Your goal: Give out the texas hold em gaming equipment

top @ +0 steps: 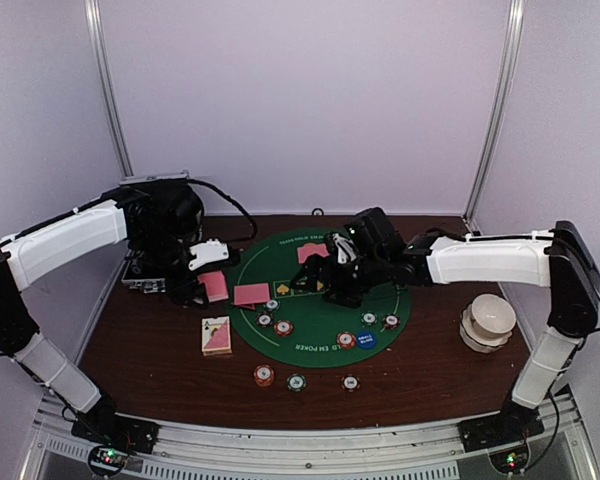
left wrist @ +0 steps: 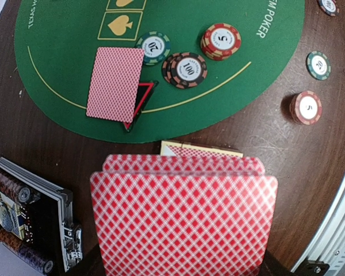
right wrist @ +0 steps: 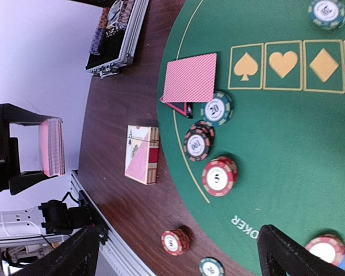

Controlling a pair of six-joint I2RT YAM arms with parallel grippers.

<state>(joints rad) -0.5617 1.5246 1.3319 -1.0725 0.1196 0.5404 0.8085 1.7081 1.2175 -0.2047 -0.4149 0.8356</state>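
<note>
My left gripper (top: pixel 208 284) is shut on a deck of pink-red-backed playing cards (left wrist: pixel 184 218) and holds it above the table left of the mat. One card (left wrist: pixel 116 83) lies face down on the mat's left edge, over a black-red triangle (left wrist: pixel 141 102). Beside it are a green 20 chip (left wrist: pixel 153 48), a black 100 chip stack (left wrist: pixel 187 69) and a red 5 stack (left wrist: pixel 221 41). My right gripper (right wrist: pixel 181 259) is open and empty above the middle of the mat. A second card (top: pixel 310 252) lies further back. A blue marker disc (top: pixel 366 339) lies on the mat.
A card box (top: pixel 217 336) lies on the wood left of the green felt mat (top: pixel 320 352). Three chips (top: pixel 296 382) sit on the table in front of the mat. The black case (top: pixel 145 275) is at the far left. A white round object (top: pixel 488 322) stands at the right.
</note>
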